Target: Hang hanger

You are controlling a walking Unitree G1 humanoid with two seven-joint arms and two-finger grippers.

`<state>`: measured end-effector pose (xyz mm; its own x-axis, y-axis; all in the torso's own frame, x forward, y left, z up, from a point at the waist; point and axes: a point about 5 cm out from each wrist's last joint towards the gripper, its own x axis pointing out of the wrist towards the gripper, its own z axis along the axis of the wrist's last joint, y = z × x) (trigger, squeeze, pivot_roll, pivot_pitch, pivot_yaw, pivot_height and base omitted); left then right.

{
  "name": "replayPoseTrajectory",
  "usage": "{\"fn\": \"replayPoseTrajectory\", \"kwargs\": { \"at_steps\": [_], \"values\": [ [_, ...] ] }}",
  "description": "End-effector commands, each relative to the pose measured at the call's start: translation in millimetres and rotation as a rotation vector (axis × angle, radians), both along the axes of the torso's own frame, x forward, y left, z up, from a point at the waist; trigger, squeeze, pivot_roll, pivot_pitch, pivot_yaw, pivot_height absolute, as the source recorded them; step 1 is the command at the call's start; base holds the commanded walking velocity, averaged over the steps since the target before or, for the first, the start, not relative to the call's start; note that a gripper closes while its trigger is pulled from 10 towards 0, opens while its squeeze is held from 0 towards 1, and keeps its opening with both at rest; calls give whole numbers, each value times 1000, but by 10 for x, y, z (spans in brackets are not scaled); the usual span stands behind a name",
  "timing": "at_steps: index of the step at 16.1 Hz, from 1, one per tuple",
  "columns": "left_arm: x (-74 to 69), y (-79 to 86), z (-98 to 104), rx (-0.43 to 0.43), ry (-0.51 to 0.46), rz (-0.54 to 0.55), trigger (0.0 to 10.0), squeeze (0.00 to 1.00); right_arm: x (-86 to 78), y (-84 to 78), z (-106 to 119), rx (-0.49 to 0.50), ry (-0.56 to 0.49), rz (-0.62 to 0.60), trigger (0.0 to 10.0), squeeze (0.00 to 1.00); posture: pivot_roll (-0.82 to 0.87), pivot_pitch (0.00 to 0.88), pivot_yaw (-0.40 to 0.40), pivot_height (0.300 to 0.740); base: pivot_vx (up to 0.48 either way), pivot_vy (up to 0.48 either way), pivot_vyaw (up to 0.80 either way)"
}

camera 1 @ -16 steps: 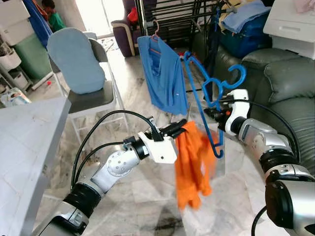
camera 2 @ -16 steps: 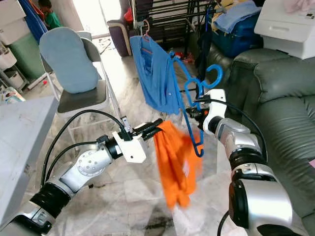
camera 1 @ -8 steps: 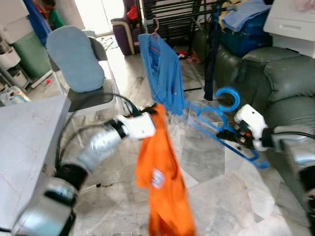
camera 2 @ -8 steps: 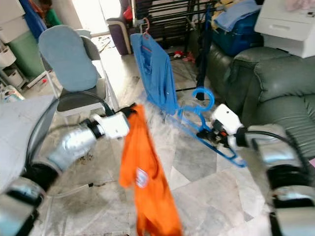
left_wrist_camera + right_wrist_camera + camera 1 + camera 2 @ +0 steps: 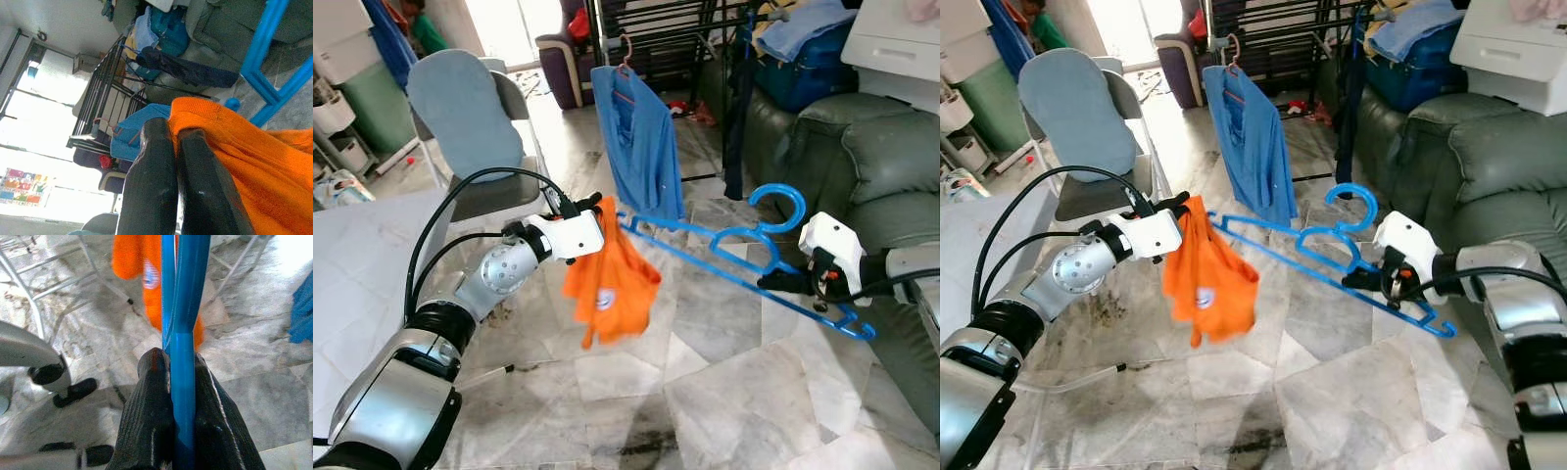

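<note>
My left gripper [image 5: 598, 209] is shut on the top edge of an orange shirt [image 5: 609, 282], which hangs bunched below it over the floor. In the left wrist view the black fingers [image 5: 161, 181] pinch the orange cloth [image 5: 230, 147]. My right gripper [image 5: 779, 283] is shut on the upper sloping bar of a blue hanger [image 5: 724, 262] that lies almost level, hook [image 5: 777, 200] upward. The hanger's far tip reaches the shirt beside my left gripper; whether it is inside the cloth I cannot tell. The right wrist view shows the fingers [image 5: 151, 401] clamped on the blue bar [image 5: 183, 338].
A blue shirt [image 5: 641, 147] hangs on a dark drying rack [image 5: 656, 29] behind. A folding chair with a blue cushion [image 5: 465, 117] stands at the left, a white table [image 5: 352, 274] nearer left, a green sofa [image 5: 881, 157] at the right. A person [image 5: 1033, 18] is far back.
The right arm has lowered the hanger from upright to nearly level, tip toward the shirt. The left arm swung left with the shirt, which now hangs bunched and higher.
</note>
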<state>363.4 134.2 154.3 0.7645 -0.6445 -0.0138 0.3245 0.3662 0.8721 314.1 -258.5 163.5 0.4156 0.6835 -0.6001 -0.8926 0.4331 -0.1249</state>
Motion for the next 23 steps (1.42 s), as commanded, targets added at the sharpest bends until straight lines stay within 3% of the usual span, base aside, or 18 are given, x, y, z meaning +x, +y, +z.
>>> {"fn": "replayPoseTrajectory", "kwargs": {
  "at_steps": [1,4,7,10,21,23],
  "values": [
    [29,42,75,10,-29,5,10000,0,-10,51,40,-7,0,47,10000,0,-71,0,137,740,0,0,0],
    [42,83,59,30,-25,23,10000,0,-27,40,19,-24,15,54,10000,0,-70,0,136,740,0,0,0],
    [47,231,-19,71,-4,78,10000,0,-4,-25,49,-65,-14,17,10000,0,-74,0,138,740,0,0,0],
    [41,247,-24,72,-6,78,10000,0,-29,-5,36,-60,6,38,10000,0,-72,0,137,740,0,0,0],
    [-6,34,-5,43,-40,-30,10000,0,16,131,-90,-43,19,55,10000,0,-69,0,139,740,0,0,0],
    [-29,-49,66,2,-66,-81,10000,0,68,198,-161,-35,8,31,10000,0,-70,0,140,740,0,0,0]
  ]
}}
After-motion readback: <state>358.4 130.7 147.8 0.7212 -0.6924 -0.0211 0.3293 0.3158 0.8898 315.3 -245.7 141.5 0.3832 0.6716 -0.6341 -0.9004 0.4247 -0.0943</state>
